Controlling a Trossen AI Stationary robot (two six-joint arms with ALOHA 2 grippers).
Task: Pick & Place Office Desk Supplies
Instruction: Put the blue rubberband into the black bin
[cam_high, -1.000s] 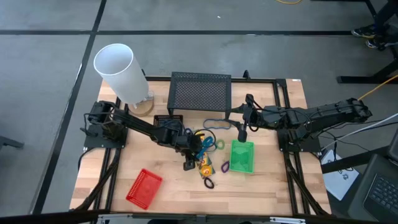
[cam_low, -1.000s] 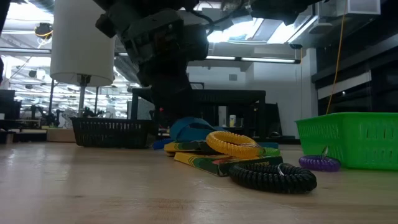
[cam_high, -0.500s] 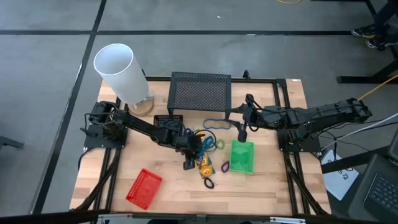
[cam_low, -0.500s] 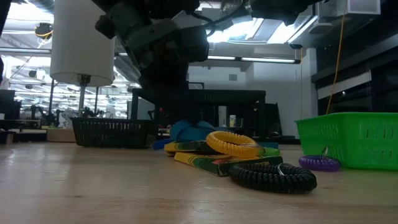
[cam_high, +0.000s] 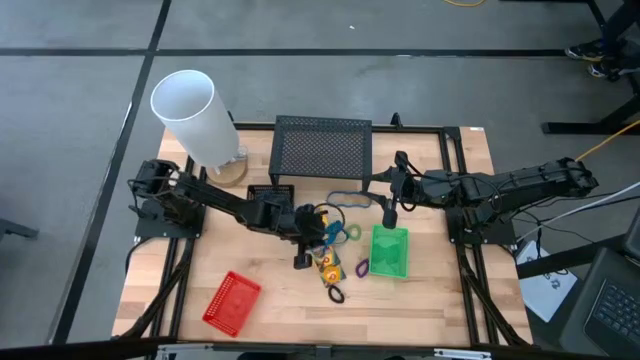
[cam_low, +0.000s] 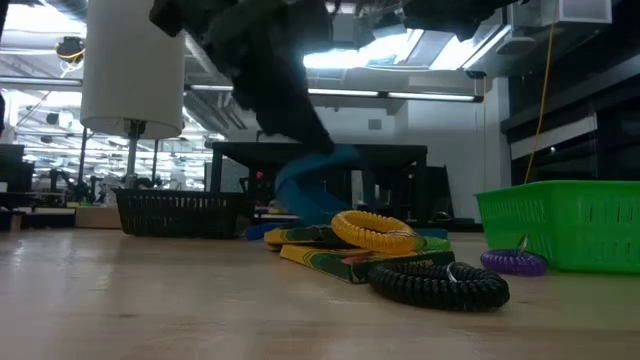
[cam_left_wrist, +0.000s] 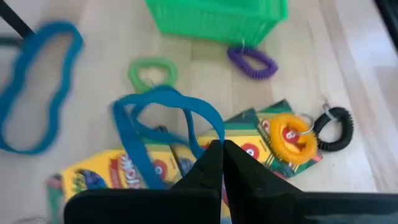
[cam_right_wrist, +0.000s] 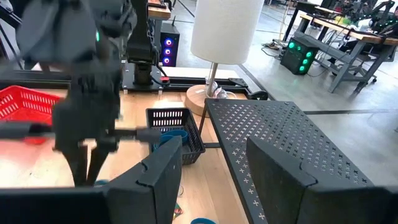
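Jaws of the left gripper (cam_left_wrist: 222, 163) are pinched fully shut on a flat blue band loop above the crayon boxes (cam_left_wrist: 186, 163). From table height the blue loop looks lifted clear of the pile, tilted up toward the arm.

Landmark is the green mesh basket (cam_high: 390, 251). The left gripper (cam_high: 310, 238) sits just beside it, on the side facing the left arm's base, over the cluster of supplies. The right gripper (cam_high: 389, 214) hangs near the basket's far edge, jaws part open and holding nothing, waiting. The left arm is the one on the blue band; judged next move is carrying it sideways to a basket, and the black one is nearest.

Around the basket: purple loop (cam_left_wrist: 252, 61) touching or just beside its near wall, black coil loop (cam_low: 438, 283) and orange loop (cam_low: 375, 230) on the crayon boxes, small green loop (cam_left_wrist: 152, 71) and a large blue loop (cam_left_wrist: 34, 99) on bare wood. Black mesh basket (cam_high: 270, 195) lies beyond the left gripper, red mesh basket (cam_high: 231, 300) well apart toward the front corner.

Worktop (cam_high: 440, 300) is pale wood in a black frame; white cylinder (cam_high: 188, 115) and wide black mesh stand (cam_high: 322, 148) sit at the back. Room behind is a workshop with benches.
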